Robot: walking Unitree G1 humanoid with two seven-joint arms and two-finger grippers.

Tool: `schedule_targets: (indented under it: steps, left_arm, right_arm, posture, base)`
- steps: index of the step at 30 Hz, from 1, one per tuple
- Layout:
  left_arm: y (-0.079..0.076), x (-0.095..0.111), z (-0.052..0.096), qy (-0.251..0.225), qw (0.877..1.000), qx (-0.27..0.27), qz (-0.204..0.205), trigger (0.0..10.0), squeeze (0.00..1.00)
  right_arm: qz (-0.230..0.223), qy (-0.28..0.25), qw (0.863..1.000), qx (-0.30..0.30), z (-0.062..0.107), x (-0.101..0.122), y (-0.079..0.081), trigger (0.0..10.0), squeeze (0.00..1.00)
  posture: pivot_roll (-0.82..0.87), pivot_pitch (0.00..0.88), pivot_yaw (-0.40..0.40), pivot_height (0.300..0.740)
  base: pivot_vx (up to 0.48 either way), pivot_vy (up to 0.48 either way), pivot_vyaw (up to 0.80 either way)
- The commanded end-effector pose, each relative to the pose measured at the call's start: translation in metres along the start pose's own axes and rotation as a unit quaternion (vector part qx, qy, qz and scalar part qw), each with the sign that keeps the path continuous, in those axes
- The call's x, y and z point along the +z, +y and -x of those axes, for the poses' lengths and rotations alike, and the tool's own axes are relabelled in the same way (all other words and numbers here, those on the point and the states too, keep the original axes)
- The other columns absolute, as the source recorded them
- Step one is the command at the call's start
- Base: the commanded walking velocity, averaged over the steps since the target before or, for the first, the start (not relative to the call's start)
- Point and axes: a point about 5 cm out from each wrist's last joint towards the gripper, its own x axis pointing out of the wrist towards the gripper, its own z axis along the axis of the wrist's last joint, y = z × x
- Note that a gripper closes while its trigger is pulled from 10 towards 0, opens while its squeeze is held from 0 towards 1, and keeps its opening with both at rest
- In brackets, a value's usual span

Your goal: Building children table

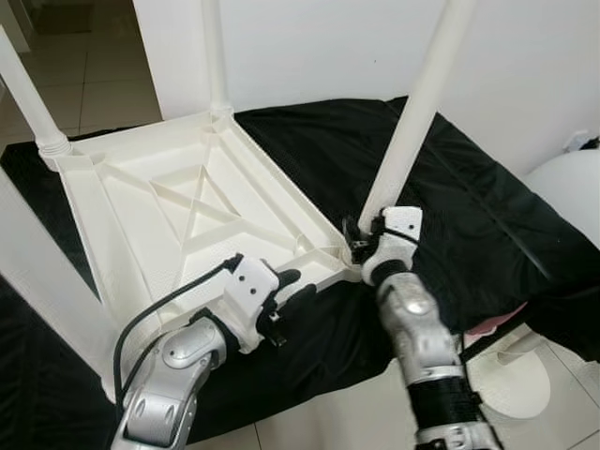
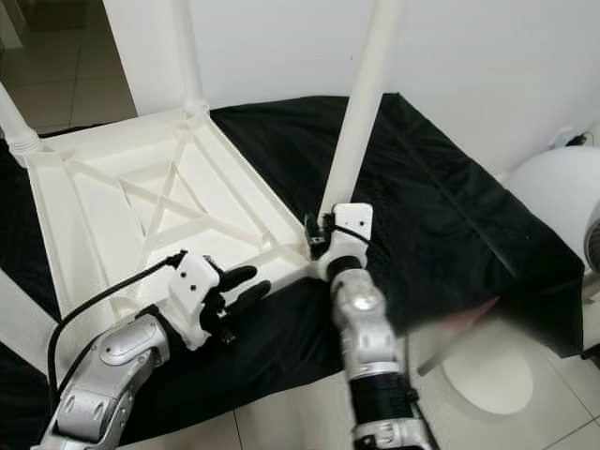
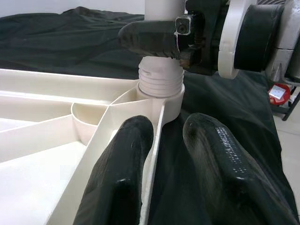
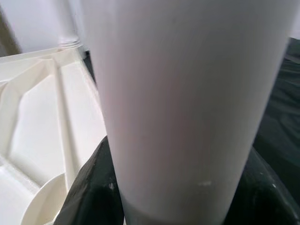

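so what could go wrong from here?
1. The right gripper grips the leg low, by the corner socket. The long leg above could tilt and cross-thread.
2. The left gripper only straddles the tabletop rim with fingers open. Twisting the leg may spin the top on the black cloth.
3. That corner sits near the cloth's edge, so a shove might slide it off.

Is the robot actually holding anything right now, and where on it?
The right gripper grips a white table leg near its base. The left gripper straddles the tabletop's edge, fingers open.
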Motion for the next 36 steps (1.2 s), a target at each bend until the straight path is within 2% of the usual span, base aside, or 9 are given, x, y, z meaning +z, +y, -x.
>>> schedule_targets:
  steps: [1,8,9,10,24,25,27,28,36]
  left_arm:
    - [0.004,0.000,0.000,-0.001,0.999,0.046,-0.005,10.0,0.00]
    - [0.005,0.002,0.000,-0.004,0.999,0.053,-0.005,10.0,0.00]
    - [0.006,0.002,0.001,-0.004,0.999,0.053,-0.005,10.0,0.00]
    - [0.007,0.002,0.001,-0.004,0.998,0.055,-0.006,10.0,0.00]
    - [0.009,0.002,0.000,-0.005,0.998,0.057,-0.009,10.0,0.00]
    - [0.010,0.002,0.000,0.001,0.998,0.059,-0.014,10.0,0.00]
    - [0.010,0.002,0.000,0.005,0.998,0.060,-0.018,10.0,0.00]
    - [0.010,0.001,0.000,0.008,0.998,0.058,-0.021,10.0,0.00]
    - [0.007,-0.003,-0.004,0.008,0.999,0.041,-0.012,10.0,0.00]
  right_arm:
    - [-0.048,0.054,0.997,-0.027,0.006,-0.022,0.006,10.0,0.00]
    - [-0.064,0.045,0.997,-0.012,0.006,-0.015,0.017,10.0,0.00]
    - [-0.063,0.043,0.997,-0.014,0.006,-0.013,0.013,10.0,0.18]
    - [-0.058,0.042,0.997,-0.008,0.006,-0.012,0.010,10.0,1.00]
    - [-0.011,0.028,0.997,0.066,0.002,0.003,-0.029,10.0,1.00]
    - [0.001,0.027,0.996,0.087,0.000,0.004,-0.029,10.0,0.31]
    - [0.008,0.027,0.995,0.100,-0.001,0.005,-0.029,10.0,0.31]
    - [0.021,0.026,0.991,0.126,-0.002,0.007,-0.032,10.0,0.00]
    - [0.093,0.032,0.964,0.246,-0.008,0.008,-0.042,10.0,0.00]
  posture:
    - [-0.02,0.100,-0.021,0.740]
    - [-0.02,0.098,-0.020,0.740]
    - [-0.02,0.097,-0.021,0.740]
    - [-0.02,0.097,-0.022,0.740]
    - [-0.03,0.094,-0.021,0.740]
    - [-0.03,0.091,-0.020,0.740]
    - [-0.03,0.091,-0.020,0.740]
    - [-0.03,0.089,-0.021,0.740]
    - [-0.04,0.082,-0.024,0.740]
  base:
    - [0.000,0.000,0.00]
    - [0.000,0.000,0.00]
    - [0.000,0.000,0.00]
    - [0.000,0.000,0.00]
    - [0.000,0.000,0.00]
    - [0.000,0.000,0.00]
    - [0.000,0.000,0.00]
    - [0.000,0.000,0.00]
    - [0.000,0.000,0.00]
